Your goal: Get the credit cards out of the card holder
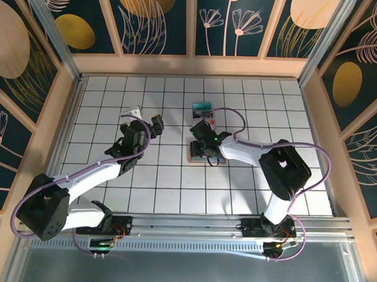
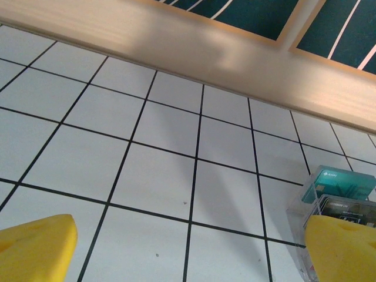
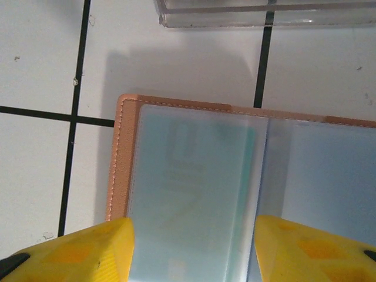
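Note:
The tan card holder (image 1: pixel 194 155) lies open on the white tiled floor at mid-table, its stitched edge (image 3: pixel 120 153) and blue-grey clear sleeves facing up. A teal credit card (image 3: pixel 194 182) sits inside the left sleeve. My right gripper (image 3: pixel 194 252) is down over the card holder (image 1: pixel 204 143); its yellow fingers (image 3: pixel 88 249) are part open above the sleeved card, one toward each long side. My left gripper (image 2: pixel 189 258) hovers wide open above bare tiles, left of the holder (image 1: pixel 145 118), with nothing between its fingers.
A clear plastic box (image 2: pixel 335 197) with a teal card and a dark card stands just behind the holder (image 1: pixel 202 108); its edge (image 3: pixel 264 14) lies close ahead of my right fingers. Wooden walls (image 2: pixel 205 53) ring the tiled floor.

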`<state>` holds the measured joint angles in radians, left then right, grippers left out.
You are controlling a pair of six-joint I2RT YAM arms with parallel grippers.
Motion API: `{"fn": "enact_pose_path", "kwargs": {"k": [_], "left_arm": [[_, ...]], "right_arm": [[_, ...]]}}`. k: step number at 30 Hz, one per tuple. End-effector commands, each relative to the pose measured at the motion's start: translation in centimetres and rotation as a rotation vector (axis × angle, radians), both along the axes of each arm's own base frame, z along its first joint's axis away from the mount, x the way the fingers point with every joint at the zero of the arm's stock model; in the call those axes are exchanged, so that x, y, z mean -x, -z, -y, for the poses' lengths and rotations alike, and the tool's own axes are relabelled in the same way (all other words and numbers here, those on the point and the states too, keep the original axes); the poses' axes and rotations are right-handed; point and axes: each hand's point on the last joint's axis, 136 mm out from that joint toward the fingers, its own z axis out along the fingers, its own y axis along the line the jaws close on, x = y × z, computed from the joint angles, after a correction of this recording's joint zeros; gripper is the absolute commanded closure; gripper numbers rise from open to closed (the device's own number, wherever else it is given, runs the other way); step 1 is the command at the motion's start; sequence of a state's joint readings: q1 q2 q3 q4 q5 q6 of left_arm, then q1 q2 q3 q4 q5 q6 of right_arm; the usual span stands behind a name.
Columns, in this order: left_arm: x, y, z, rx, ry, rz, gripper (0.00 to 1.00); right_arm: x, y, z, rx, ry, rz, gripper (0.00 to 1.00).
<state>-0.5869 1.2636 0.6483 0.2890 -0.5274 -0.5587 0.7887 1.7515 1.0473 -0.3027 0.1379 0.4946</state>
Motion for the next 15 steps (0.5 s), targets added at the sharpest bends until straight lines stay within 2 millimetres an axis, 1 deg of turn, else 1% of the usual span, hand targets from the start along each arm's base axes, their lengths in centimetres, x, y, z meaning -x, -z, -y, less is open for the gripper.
{"fn": "enact_pose_path", "kwargs": {"k": [1, 8, 15], "left_arm": [[-0.6, -0.3, 0.3, 0.047, -0.006, 0.016, 0.01], [-0.7, 0.7, 0.5, 0.039, -0.002, -0.012, 0.01], [-0.7, 0.7, 0.5, 0.036, -0.002, -0.018, 0.01]], "right_arm": [[0.1, 0.1, -0.8, 0.007, -0.036, -0.017, 0.42], [0.3, 1.1, -0.8, 0.024, -0.044, -0.036, 0.39], [0.9, 2.4, -0.5, 0.077, -0.049, -0.066, 0.39]]}}
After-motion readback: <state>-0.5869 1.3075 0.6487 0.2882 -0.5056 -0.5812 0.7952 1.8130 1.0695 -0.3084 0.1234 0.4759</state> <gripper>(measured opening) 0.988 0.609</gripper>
